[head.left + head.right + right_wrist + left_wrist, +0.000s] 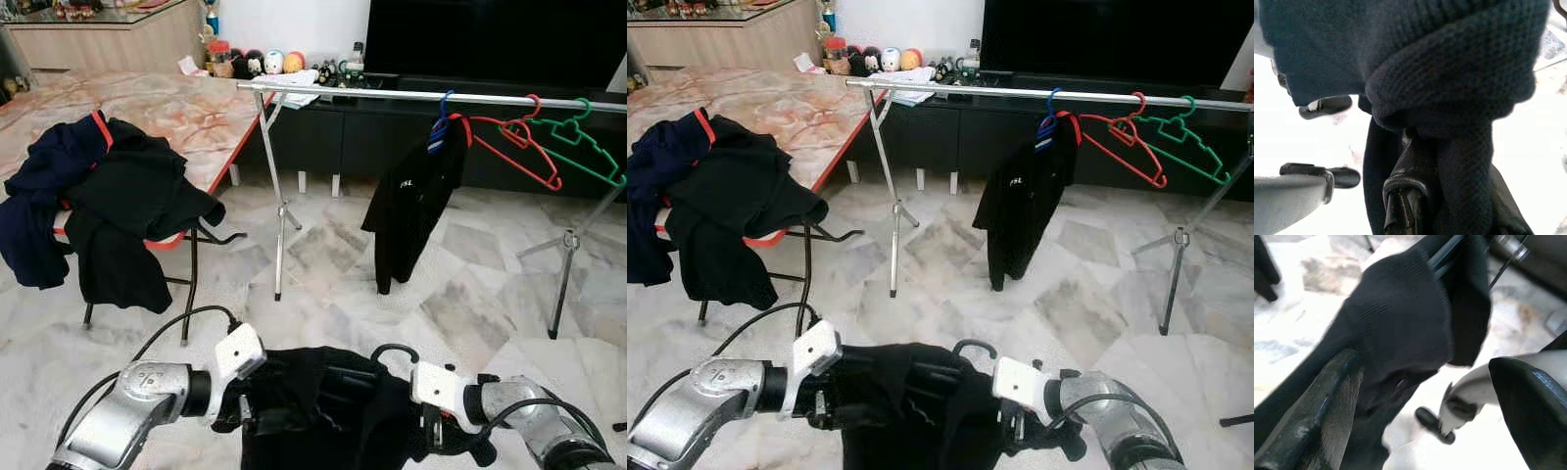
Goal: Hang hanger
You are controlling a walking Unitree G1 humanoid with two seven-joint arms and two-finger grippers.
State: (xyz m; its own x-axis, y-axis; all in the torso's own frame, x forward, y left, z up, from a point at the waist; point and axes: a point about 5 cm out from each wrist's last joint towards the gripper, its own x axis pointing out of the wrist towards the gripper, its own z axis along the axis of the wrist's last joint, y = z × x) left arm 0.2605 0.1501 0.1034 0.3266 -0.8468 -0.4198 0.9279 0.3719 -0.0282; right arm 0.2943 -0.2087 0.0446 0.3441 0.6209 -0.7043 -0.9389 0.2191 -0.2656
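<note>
Only the right gripper point(431, 426) is clamping the black garment point(328, 411) on its hanger point(392, 350), low before you; its long axis is running arm to arm. You're facing the rail point(411, 94), lying well ahead and above.

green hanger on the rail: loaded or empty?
Empty. The green hanger hangs bare on the rail, beside the equally bare red hanger; only the blue hanger carries a black shirt.
</note>
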